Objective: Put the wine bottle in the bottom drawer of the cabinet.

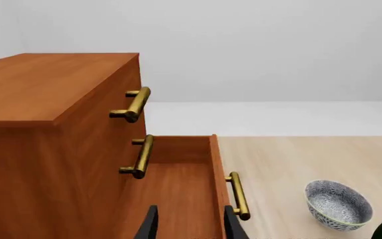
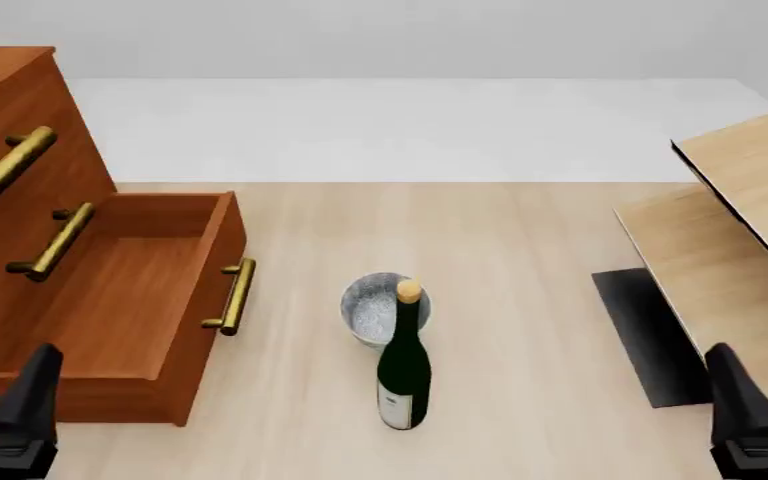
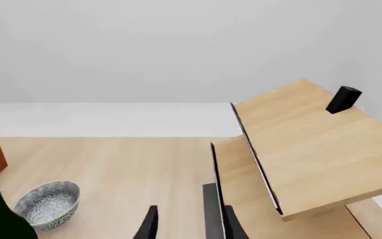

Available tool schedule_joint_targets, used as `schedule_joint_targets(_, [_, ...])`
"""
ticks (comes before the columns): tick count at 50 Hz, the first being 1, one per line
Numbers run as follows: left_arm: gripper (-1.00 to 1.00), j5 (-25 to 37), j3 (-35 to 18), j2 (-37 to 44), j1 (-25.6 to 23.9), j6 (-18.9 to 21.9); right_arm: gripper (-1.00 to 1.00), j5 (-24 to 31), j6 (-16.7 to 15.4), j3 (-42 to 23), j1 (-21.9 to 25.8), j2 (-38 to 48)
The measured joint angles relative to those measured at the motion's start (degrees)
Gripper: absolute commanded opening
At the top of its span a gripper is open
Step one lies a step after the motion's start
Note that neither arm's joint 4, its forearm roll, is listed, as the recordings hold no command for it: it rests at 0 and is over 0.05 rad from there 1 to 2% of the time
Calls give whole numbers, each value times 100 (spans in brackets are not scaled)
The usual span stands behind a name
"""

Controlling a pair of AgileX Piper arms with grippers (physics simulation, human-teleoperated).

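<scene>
Both grippers, left [image 2: 17, 405] and right [image 2: 744, 415], hang open and empty, while the tall dark green glass wine bottle [image 2: 404, 370] stands upright on the pale wooden counter [image 2: 518, 300], beside the already pulled-out reddish-brown bottom drawer [image 2: 144, 300], awaiting a grasp.

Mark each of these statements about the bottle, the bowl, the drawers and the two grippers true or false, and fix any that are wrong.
1. The bottom drawer of the cabinet is pulled open. True.
2. The wine bottle lies on its side inside that drawer. False: it stands upright on the table, outside the drawer.
3. A speckled bowl sits just behind the bottle in the front view. True.
4. The right gripper is clamped on the bottle's neck. False: it holds nothing and is off to the right, near the pale wooden furniture.
5. The left gripper is open and holds nothing. True.
6. The bowl is in the open drawer. False: it is on the table.
</scene>
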Motion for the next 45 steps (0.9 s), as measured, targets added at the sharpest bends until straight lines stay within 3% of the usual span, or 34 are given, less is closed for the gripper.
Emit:
schedule_joint_targets(19, [100,-150,-535,837,-32,309,100,-8,65,-2,46,-6])
schedule_joint_targets(31, [100,-22,-1422,2112,-219,434,100,50,64,0,46,-12])
schedule_joint_targets(45, [100,646,-2580,3492,-497,658,100,202,24,0,74,3])
